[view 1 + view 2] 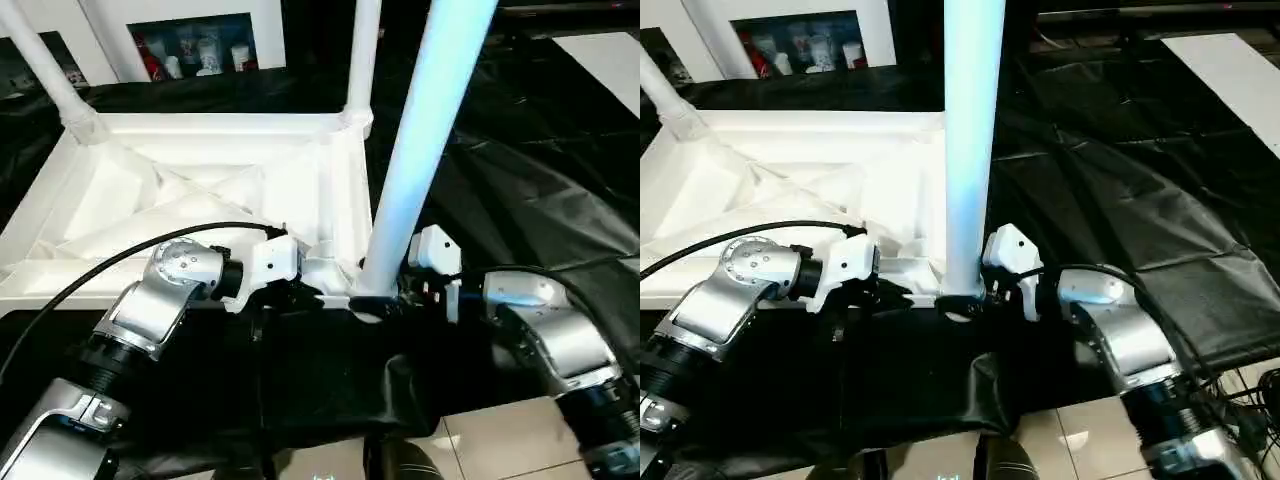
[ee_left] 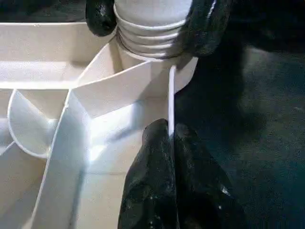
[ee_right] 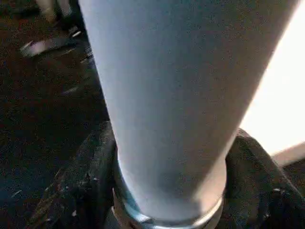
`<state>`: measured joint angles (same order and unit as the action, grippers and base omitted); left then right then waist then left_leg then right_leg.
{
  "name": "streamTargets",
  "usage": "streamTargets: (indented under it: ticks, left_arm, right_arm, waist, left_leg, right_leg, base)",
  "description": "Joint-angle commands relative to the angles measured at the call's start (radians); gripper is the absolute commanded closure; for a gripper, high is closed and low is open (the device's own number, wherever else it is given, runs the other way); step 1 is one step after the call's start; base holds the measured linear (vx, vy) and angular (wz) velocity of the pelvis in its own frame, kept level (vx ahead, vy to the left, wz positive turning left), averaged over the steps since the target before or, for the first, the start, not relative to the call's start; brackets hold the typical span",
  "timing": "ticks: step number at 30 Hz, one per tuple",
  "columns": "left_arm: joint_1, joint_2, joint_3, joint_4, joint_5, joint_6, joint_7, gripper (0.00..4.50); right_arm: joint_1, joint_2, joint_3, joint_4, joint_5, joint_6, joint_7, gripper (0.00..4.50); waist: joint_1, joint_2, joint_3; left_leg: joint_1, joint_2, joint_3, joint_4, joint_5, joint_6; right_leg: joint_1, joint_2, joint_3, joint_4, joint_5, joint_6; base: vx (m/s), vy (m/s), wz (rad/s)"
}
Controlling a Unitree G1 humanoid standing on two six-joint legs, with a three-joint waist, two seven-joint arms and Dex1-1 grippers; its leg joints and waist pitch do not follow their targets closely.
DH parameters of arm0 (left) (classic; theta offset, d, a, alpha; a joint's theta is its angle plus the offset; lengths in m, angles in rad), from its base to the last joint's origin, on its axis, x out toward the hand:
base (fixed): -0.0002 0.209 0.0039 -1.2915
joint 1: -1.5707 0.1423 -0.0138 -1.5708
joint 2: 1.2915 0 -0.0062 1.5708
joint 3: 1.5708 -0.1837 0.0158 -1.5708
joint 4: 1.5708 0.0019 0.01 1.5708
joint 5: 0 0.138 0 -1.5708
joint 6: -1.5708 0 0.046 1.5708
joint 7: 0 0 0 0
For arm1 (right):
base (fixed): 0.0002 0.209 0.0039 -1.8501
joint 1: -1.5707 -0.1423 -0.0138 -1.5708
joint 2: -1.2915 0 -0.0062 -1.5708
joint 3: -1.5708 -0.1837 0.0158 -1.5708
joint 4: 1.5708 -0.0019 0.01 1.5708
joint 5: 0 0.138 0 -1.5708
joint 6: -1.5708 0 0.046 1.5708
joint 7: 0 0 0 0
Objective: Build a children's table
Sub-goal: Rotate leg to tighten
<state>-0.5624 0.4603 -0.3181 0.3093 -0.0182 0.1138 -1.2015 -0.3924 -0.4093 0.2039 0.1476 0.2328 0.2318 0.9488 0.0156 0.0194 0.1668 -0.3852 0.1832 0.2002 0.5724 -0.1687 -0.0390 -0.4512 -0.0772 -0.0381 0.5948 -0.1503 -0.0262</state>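
The white tabletop [image 1: 200,190] lies upside down on black sheeting, ribbed underside up. Two white legs stand in its far corner sockets, one at the far left [image 1: 45,70] and one at the far right [image 1: 362,60]. A third leg [image 1: 420,150] stands upright in the near right corner socket [image 2: 157,71], with its ridged end showing just above the socket. My right gripper [image 1: 375,300] is shut around the base of this leg, one black finger [image 2: 207,28] on each side. My left gripper [image 2: 170,131] is shut on the thin rim wall of the tabletop, right beside that corner.
Black sheeting [image 1: 520,180] covers the floor around the tabletop and is bunched up near my arms. A white cabinet [image 1: 200,45] with cups on a shelf stands at the back. Pale floor tiles [image 1: 500,440] show at the near right, and a white panel [image 1: 610,60] at the far right.
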Motion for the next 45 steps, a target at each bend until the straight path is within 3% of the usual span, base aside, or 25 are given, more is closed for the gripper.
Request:
streamTargets:
  ticks: [1,5,11,13,15,16,18,20,22,24,26,33,35,37,39,41,43,45]
  left_arm:
    - [0.014,-0.043,-0.017,0.027,-0.005,0.021,0.037,4.5]
    - [-0.006,-0.1,-0.031,0.073,0.04,0.082,0.134,4.5]
    - [-0.045,-0.188,-0.028,0.146,0.084,0.141,0.282,4.5]
    - [-0.084,-0.282,-0.016,0.227,0.104,0.176,0.417,4.5]
    - [-0.101,-0.321,-0.015,0.269,0.121,0.175,0.475,4.5]
    - [-0.108,-0.337,-0.023,0.29,0.129,0.162,0.486,4.5]
    - [-0.117,-0.354,-0.029,0.313,0.139,0.147,0.495,4.5]
    - [-0.119,-0.357,-0.037,0.319,0.145,0.143,0.481,4.5]
    - [-0.116,-0.355,-0.037,0.314,0.146,0.15,0.466,4.5]
    - [-0.112,-0.343,-0.043,0.304,0.149,0.153,0.448,4.5]
    - [-0.11,-0.329,-0.041,0.3,0.149,0.152,0.434,4.5]
    - [-0.092,-0.268,-0.046,0.266,0.15,0.09,0.348,4.5]
    - [-0.077,-0.243,-0.043,0.235,0.145,0.088,0.318,4.5]
    - [-0.055,-0.209,-0.046,0.2,0.132,0.068,0.265,4.5]
    - [-0.023,-0.151,-0.052,0.151,0.114,0.002,0.184,4.5]
    - [-0.007,-0.12,-0.048,0.127,0.094,-0.054,0.135,4.5]
    - [0.006,-0.094,-0.043,0.101,0.065,-0.066,0.077,4.5]
    - [0.012,-0.076,-0.044,0.083,0.047,-0.072,0.037,4.5]
  right_arm:
    - [-0.001,0.052,-0.054,0.047,0.017,0.029,-0.135,1.83]
    - [-0.006,0.156,-0.086,0.115,-0.027,0.03,-0.334,1.83]
    - [-0.047,0.258,-0.118,0.217,-0.093,0.036,-0.58,1.83]
    - [-0.093,0.348,-0.158,0.313,-0.099,0.036,-0.746,1.83]
    - [-0.115,0.388,-0.167,0.356,-0.106,0.028,-0.804,1.83]
    - [-0.127,0.402,-0.155,0.375,-0.118,0.016,-0.816,1.83]
    - [-0.141,0.417,-0.136,0.394,-0.136,0.0,-0.814,1.83]
    - [-0.146,0.42,-0.114,0.393,-0.162,-0.006,-0.808,1.83]
    - [-0.148,0.422,-0.1,0.384,-0.159,-0.015,-0.771,1.83]
    - [-0.145,0.419,-0.097,0.367,-0.151,-0.03,-0.743,1.28]
    - [-0.145,0.405,-0.095,0.347,-0.158,-0.051,-0.732,1.08]
    - [-0.149,0.328,-0.105,0.265,-0.176,-0.059,-0.679,0.58]
    - [-0.139,0.27,-0.072,0.225,-0.185,-0.058,-0.582,0.26]
    - [-0.116,0.193,-0.04,0.168,-0.16,-0.038,-0.437,0.21]
    - [-0.059,0.045,0.017,0.055,-0.121,-0.041,-0.188,0.07]
    - [-0.031,-0.024,0.019,0.028,-0.112,-0.111,-0.097,0.07]
    - [-0.023,-0.061,-0.004,0.026,-0.087,-0.118,-0.05,0.07]
    - [-0.023,-0.08,-0.021,0.025,-0.07,-0.118,-0.03,0.07]
  waist:
    - [0.001,-0.017,-0.08]
    - [-0.01,-0.01,-0.075]
    - [-0.019,-0.005,-0.068]
    - [-0.023,-0.004,-0.054]
    - [-0.027,-0.004,-0.051]
    - [-0.028,-0.009,-0.051]
    - [-0.029,-0.006,-0.05]
    - [-0.034,-0.007,-0.049]
    - [-0.035,-0.005,-0.056]
    - [-0.035,-0.005,-0.056]
    - [-0.034,-0.008,-0.059]
    - [-0.029,-0.01,-0.062]
    - [-0.025,-0.004,-0.063]
    - [-0.023,-0.008,-0.064]
    - [-0.011,-0.007,-0.068]
    - [-0.008,-0.005,-0.068]
    - [-0.009,-0.009,-0.073]
    - [-0.008,-0.007,-0.085]
  left_leg:
    - [0.007,0.03,-0.016,-0.054,-0.144,0.082]
    - [0.011,0.03,-0.016,-0.057,-0.166,0.067]
    - [0.014,0.026,-0.02,-0.063,-0.23,0.033]
    - [0.024,0.023,-0.02,-0.069,-0.307,0.024]
    - [0.035,0.021,-0.029,-0.073,-0.369,0.001]
    - [0.034,0.02,-0.035,-0.079,-0.372,0.0]
    - [0.041,0.021,-0.038,-0.085,-0.393,0.01]
    - [0.041,0.02,-0.042,-0.09,-0.415,0.017]
    - [0.033,0.025,-0.044,-0.096,-0.388,0.028]
    - [0.03,0.027,-0.042,-0.097,-0.375,0.038]
    - [0.03,0.027,-0.038,-0.096,-0.369,0.048]
    - [0.025,0.028,-0.033,-0.095,-0.319,0.067]
    - [0.027,0.03,-0.029,-0.094,-0.302,0.076]
    - [0.025,0.032,-0.026,-0.092,-0.285,0.089]
    - [0.023,0.039,-0.027,-0.089,-0.251,0.118]
    - [0.024,0.04,-0.021,-0.085,-0.232,0.133]
    - [0.019,0.037,-0.018,-0.078,-0.211,0.138]
    - [0.016,0.035,-0.016,-0.068,-0.113,0.164]
  right_leg:
    - [0.075,-0.053,0.04,-0.067,-0.242,-0.226]
    - [0.068,-0.051,0.04,-0.074,-0.273,-0.213]
    - [0.063,-0.051,0.038,-0.089,-0.394,-0.172]
    - [0.049,-0.048,0.034,-0.106,-0.509,-0.146]
    - [0.05,-0.054,0.025,-0.121,-0.639,-0.102]
    - [0.054,-0.055,0.022,-0.127,-0.664,-0.074]
    - [0.048,-0.056,0.02,-0.136,-0.673,-0.055]
    - [0.052,-0.058,0.016,-0.142,-0.685,-0.048]
    - [0.059,-0.063,0.019,-0.136,-0.628,-0.058]
    - [0.058,-0.062,0.021,-0.132,-0.579,-0.077]
    - [0.058,-0.064,0.025,-0.13,-0.548,-0.097]
    - [0.062,-0.066,0.027,-0.127,-0.517,-0.112]
    - [0.062,-0.065,0.03,-0.123,-0.48,-0.124]
    - [0.064,-0.064,0.031,-0.119,-0.442,-0.139]
    - [0.075,-0.064,0.035,-0.108,-0.361,-0.146]
    - [0.069,-0.063,0.036,-0.102,-0.307,-0.186]
    - [0.074,-0.065,0.038,-0.092,-0.269,-0.211]
    - [0.08,-0.06,0.036,-0.072,-0.114,-0.255]
  base:
    - [0.0,0.0,0.0]
    - [0.0,0.0,0.0]
    - [0.0,0.0,0.0]
    - [0.0,0.0,0.0]
    - [0.0,0.0,0.0]
    - [0.0,0.0,0.0]
    - [0.0,0.0,0.0]
    - [0.0,0.0,0.0]
    - [0.0,0.0,0.0]
    - [0.0,0.0,0.0]
    - [0.0,0.0,0.0]
    - [0.0,0.0,0.0]
    - [0.0,0.0,0.0]
    - [0.0,0.0,0.0]
    - [0.033,-0.007,0.03]
    - [0.068,-0.015,0.07]
    - [0.066,-0.021,0.03]
    - [0.029,-0.012,0.0]
